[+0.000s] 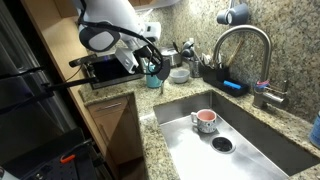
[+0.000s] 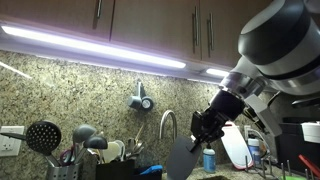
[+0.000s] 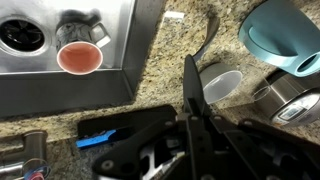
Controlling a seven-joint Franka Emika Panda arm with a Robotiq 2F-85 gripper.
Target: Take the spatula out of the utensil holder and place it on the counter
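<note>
1. One silver, upright, cylindrical utensil holder (image 2: pixel 62 174) stands at the far left in an exterior view. Dark-headed utensils (image 2: pixel 42 136) stand in it, and the spatula is out of it, well apart to the right.
2. The slim grey spatula (image 2: pixel 182 160) with a flat rounded head hangs handle-down. Its long axis slants up and right into the claw (image 2: pixel 203 132).
3. The claw is pinched narrow on the head, so the handle lies just below and left of it.
4. In the wrist view, the spatula juts edge-on over the speckled brown-and-beige granite counter (image 3: pixel 165 45), between the steel sink (image 3: pixel 60 95) and a small white bowl (image 3: pixel 222 85). Lowering onto that strip looks like the next move.
</note>
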